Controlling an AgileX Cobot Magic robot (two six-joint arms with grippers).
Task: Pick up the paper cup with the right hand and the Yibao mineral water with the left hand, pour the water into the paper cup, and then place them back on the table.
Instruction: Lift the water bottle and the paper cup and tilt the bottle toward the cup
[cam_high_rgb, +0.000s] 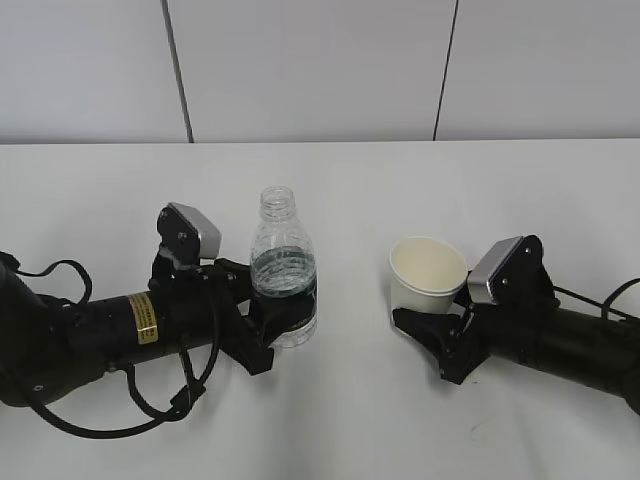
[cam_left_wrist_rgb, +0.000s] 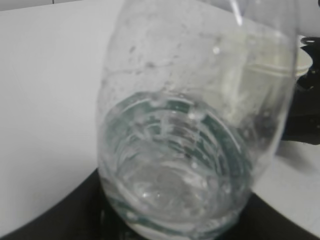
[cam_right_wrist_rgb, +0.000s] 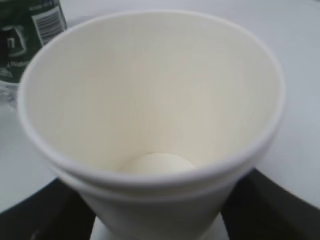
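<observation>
The Yibao mineral water (cam_high_rgb: 284, 285), a clear capless bottle with a dark green label, stands upright on the table (cam_high_rgb: 340, 190) left of centre. My left gripper (cam_high_rgb: 262, 318) is closed around its lower part, with the black jaws pressed against both sides. In the left wrist view the bottle (cam_left_wrist_rgb: 190, 150) fills the frame. The paper cup (cam_high_rgb: 428, 275) stands upright at right of centre, white and empty. My right gripper (cam_high_rgb: 428, 325) is closed around its lower half. In the right wrist view the cup (cam_right_wrist_rgb: 150, 100) sits between the dark jaws, its cream inside dry.
The bottle's green label (cam_right_wrist_rgb: 27, 30) shows at the upper left of the right wrist view, and the cup's rim (cam_left_wrist_rgb: 272, 67) shows through the bottle in the left wrist view. A grey panelled wall (cam_high_rgb: 320, 70) runs behind the table.
</observation>
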